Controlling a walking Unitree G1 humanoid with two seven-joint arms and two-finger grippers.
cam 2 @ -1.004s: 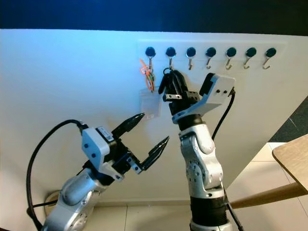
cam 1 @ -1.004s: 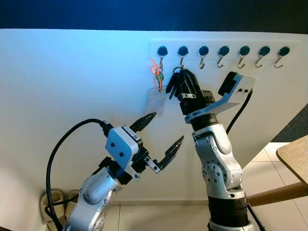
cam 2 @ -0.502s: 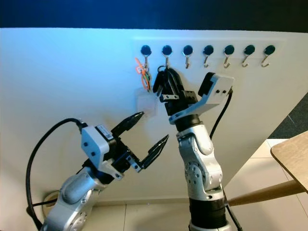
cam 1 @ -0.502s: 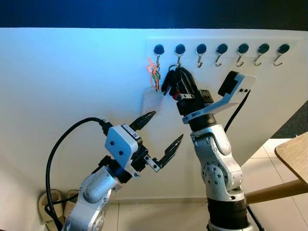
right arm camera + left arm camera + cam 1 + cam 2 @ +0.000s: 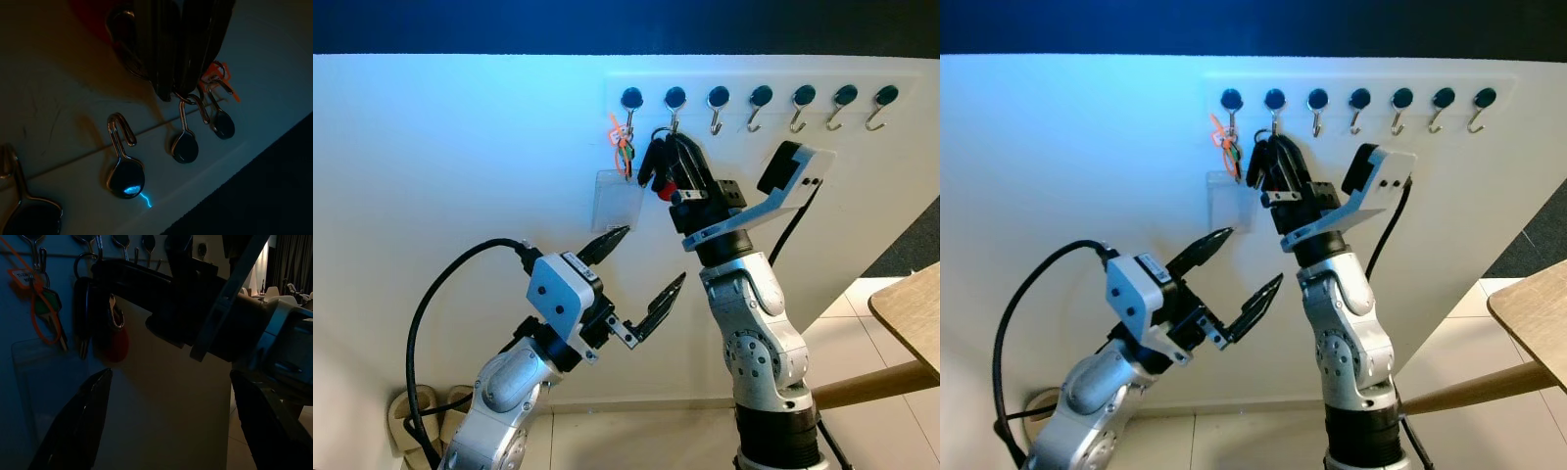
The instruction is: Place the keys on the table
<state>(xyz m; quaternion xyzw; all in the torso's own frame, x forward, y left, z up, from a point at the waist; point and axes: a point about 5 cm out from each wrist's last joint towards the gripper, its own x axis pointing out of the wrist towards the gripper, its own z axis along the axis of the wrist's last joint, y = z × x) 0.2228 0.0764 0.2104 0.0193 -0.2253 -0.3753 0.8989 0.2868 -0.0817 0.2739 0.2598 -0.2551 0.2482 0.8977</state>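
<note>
A white wall (image 5: pixel 460 166) carries a rail of seven dark-capped metal hooks (image 5: pixel 761 96) along its upper part, running from about 12 o'clock toward 2 o'clock in the head views. The right gripper (image 5: pixel 668 166) is raised to the second hook from the left (image 5: pixel 674 98), its two black fingers brought together around a bunch of dark keys with a red fob (image 5: pixel 116 343); the key ring is still looped on that hook, as the right wrist view shows. The first hook (image 5: pixel 630 98), at 9 o'clock from the gripped bunch, holds another set: a green key (image 5: pixel 50 301) on an orange tag loop (image 5: pixel 620 143), with a clear plastic badge sleeve (image 5: pixel 616 200) hanging flat against the wall just below. The left gripper (image 5: pixel 638 272) hovers lower, at about 7 o'clock from the right gripper and well apart from the wall hooks, its fingers spread wide with nothing between them. A black cable (image 5: pixel 440 304) arcs from the left wrist down toward 7 o'clock. At 4 o'clock the corner of a wooden table (image 5: pixel 909 318) enters the frame above a tiled floor (image 5: pixel 862 311). A pair of beige slippers (image 5: pixel 416 411) sits on the floor at the wall's foot, at 8 o'clock.
</note>
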